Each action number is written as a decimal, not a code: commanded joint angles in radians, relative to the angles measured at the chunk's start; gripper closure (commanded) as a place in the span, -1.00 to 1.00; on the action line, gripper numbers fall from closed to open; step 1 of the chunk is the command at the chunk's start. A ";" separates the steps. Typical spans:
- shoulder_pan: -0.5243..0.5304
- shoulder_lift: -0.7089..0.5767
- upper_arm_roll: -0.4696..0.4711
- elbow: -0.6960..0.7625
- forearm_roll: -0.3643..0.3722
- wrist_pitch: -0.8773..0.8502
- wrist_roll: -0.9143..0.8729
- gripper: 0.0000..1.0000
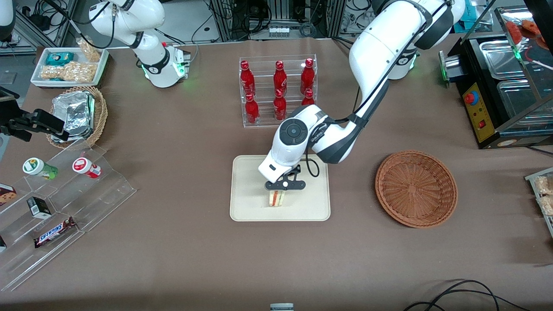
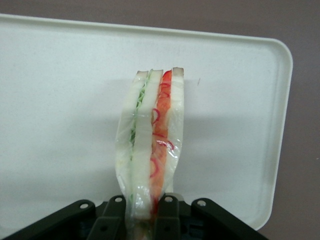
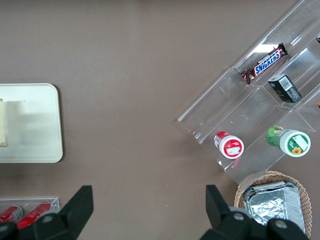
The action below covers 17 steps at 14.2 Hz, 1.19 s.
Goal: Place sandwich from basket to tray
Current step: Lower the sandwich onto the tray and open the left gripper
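Gripper (image 1: 281, 192) of the left arm hangs low over the tray (image 1: 246, 207), its two fingers pressed together on the sandwich (image 1: 276, 198), which stands on edge between them. On the wrist camera the wedge (image 2: 152, 145) shows its cut side, green layer and red layer between pale bread, with the clear wrap pinched at the fingertips (image 2: 167, 207). Whether its lower edge already rests on the tray surface (image 2: 60, 100) I cannot tell; it looks very close.

By my reading the carry is done and the placing step is in hand. The basket (image 1: 416, 188), nearer the working arm's end of the table, is empty. What the next move calls for is a short descent if any gap remains, then parting the fingers and lifting straight up (a standing wedge may tip once let go, so a slow release seems wise).

Room is generous. The sandwich sits near the middle of the tray, somewhat toward the edge nearer the front camera, well apart from every rim. Bare tablecloth surrounds the tray; the rack of red bottles (image 1: 278, 90) stands farther from the front camera, near the arm's elbow rather than the gripper, so a vertical retreat should clear it.
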 commanded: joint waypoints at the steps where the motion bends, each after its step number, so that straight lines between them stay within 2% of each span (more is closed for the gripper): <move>1: -0.030 0.038 0.011 0.039 0.026 -0.006 -0.041 0.91; 2: -0.030 0.046 0.011 0.038 0.035 -0.006 -0.046 0.86; 3: -0.030 0.047 0.011 0.036 0.056 -0.006 -0.049 0.69; 4: -0.030 0.046 0.011 0.035 0.061 -0.006 -0.058 0.16; 5: -0.030 0.040 0.011 0.036 0.070 -0.012 -0.072 -0.99; 8: -0.017 -0.034 0.010 0.030 0.072 -0.061 -0.080 -1.00; 13: -0.009 -0.264 0.025 0.026 0.081 -0.316 -0.094 -1.00; 14: -0.010 -0.302 0.060 0.015 0.072 -0.340 -0.098 -1.00; 17: -0.010 -0.401 0.172 -0.074 -0.015 -0.403 -0.117 -1.00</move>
